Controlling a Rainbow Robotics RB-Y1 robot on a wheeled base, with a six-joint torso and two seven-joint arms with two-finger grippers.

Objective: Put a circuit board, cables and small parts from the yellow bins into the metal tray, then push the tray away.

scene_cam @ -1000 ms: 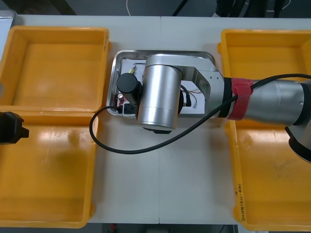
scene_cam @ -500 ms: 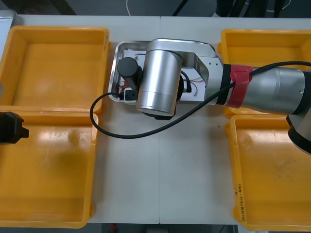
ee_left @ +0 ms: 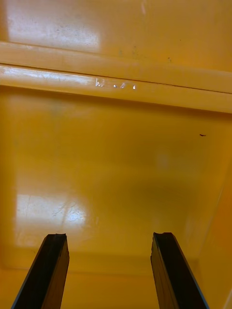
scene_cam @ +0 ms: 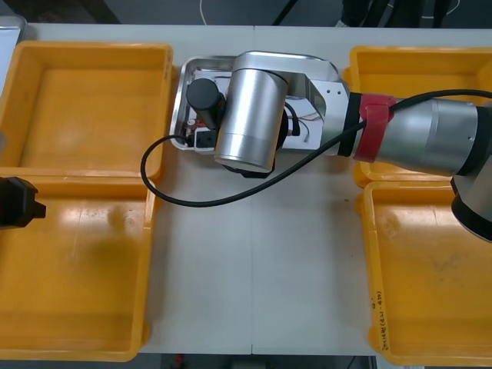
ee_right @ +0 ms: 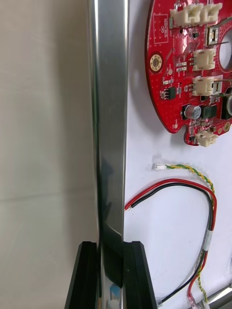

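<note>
Where the metal tray (scene_cam: 183, 84) sits at the far middle of the table (scene_cam: 254, 277), between the far left yellow bin (scene_cam: 92, 100) and the far right yellow bin (scene_cam: 423, 84), my right arm (scene_cam: 407, 138) reaches across and hangs over it. My right pincer (ee_right: 110, 245) is down at one wall of the tray. It is closed narrow on that shiny wall. One black finger (ee_right: 87, 275) stands on the outside, by the bare table. The other finger stands on the inside, over the tray's white floor. The wall is squeezed between them.

Inside the tray a round red circuit board (ee_right: 186, 72) lies flat on the white floor. It is near the wall I hold but does not touch it, and it is farther along that wall than my fingers. Between the board and my fingers a red and black cable (ee_right: 186, 183) lies in a loop. Just beside it is a thin twisted wire (ee_right: 193, 170) with a small white plug on its end.

My left pincer (scene_cam: 15, 201) waits at the left edge of the table, over the near left yellow bin (scene_cam: 77, 307). Its two fingers are wide apart and hold nothing, and under them I see the bin's bare floor
</note>
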